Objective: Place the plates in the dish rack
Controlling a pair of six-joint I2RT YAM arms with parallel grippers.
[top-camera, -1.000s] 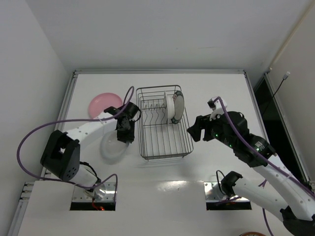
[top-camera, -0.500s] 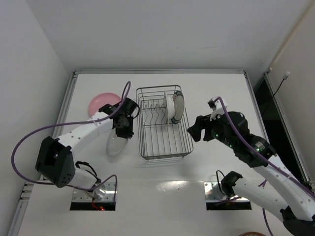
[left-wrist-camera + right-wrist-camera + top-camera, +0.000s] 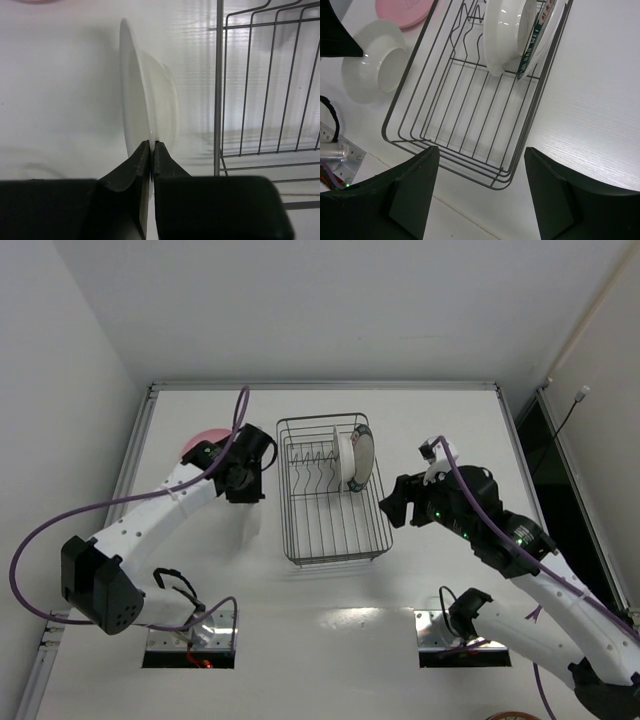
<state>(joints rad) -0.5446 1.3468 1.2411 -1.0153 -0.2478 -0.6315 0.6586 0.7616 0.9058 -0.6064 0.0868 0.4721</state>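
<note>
My left gripper (image 3: pixel 151 146) is shut on the rim of a plain white plate (image 3: pixel 145 95), which it holds up on edge just left of the dish rack (image 3: pixel 270 90). In the top view the left gripper (image 3: pixel 245 478) hangs beside the dish rack's (image 3: pixel 335 530) left wall. Two plates stand upright in the rack's far end: a white one (image 3: pixel 345 458) and a blue-rimmed one (image 3: pixel 364 452). A pink plate (image 3: pixel 197 443) lies flat at the far left, partly under the arm. My right gripper (image 3: pixel 480 150) is open and hovers beside the rack's right wall, holding nothing.
The right wrist view shows the held white plate (image 3: pixel 377 60), the pink plate (image 3: pixel 405 10) and the rack's bare wire floor (image 3: pixel 465 115). The table's raised frame (image 3: pixel 140 440) runs along the left edge. Both arm bases sit at the near edge.
The left gripper has closed fully on the white plate's rim, lifted it off the table onto its edge and carried it farther back along the rack's left side. The right arm has not moved.
</note>
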